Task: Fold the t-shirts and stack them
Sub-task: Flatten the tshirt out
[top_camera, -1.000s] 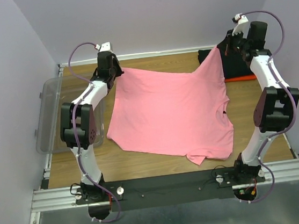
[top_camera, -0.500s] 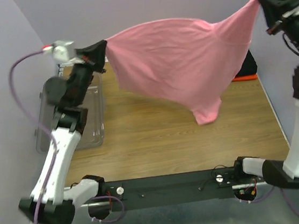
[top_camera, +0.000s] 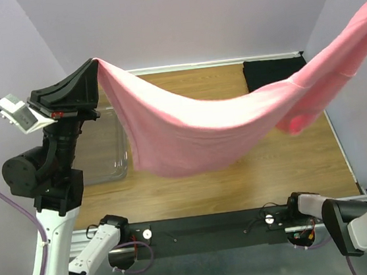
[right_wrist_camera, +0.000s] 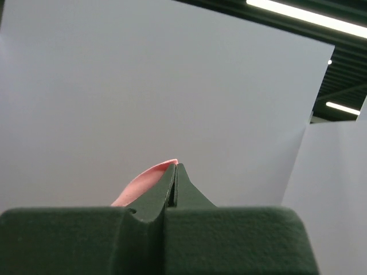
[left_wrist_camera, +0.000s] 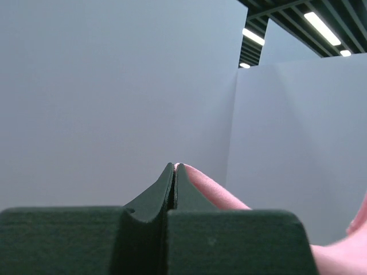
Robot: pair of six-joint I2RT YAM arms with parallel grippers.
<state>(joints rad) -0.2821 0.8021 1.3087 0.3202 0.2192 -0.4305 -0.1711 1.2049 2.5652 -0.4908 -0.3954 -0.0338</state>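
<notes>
The bright pink t-shirt (top_camera: 203,135) hangs in the air above the table, stretched between my two grippers and sagging in the middle. My left gripper (top_camera: 93,63) is raised high at the left, shut on one corner of the shirt; pink cloth (left_wrist_camera: 209,186) shows beside its closed fingertips. My right gripper is out of the top view past the upper right; the right wrist view shows it (right_wrist_camera: 175,166) shut on pink cloth (right_wrist_camera: 146,180). The black t-shirt (top_camera: 272,73) lies folded at the far right of the table. An orange-red patch (top_camera: 296,123) shows under the pink shirt's right end.
A clear plastic tub (top_camera: 103,156) stands at the table's left edge, partly behind my left arm. The wooden table (top_camera: 241,177) lies below the hanging shirt. Purple walls close the back and sides.
Both grippers have risen much higher and drawn nearer the camera with the pink shirt; it has lifted fully off the table and now hangs stretched in the air. The right gripper has left the top view.
</notes>
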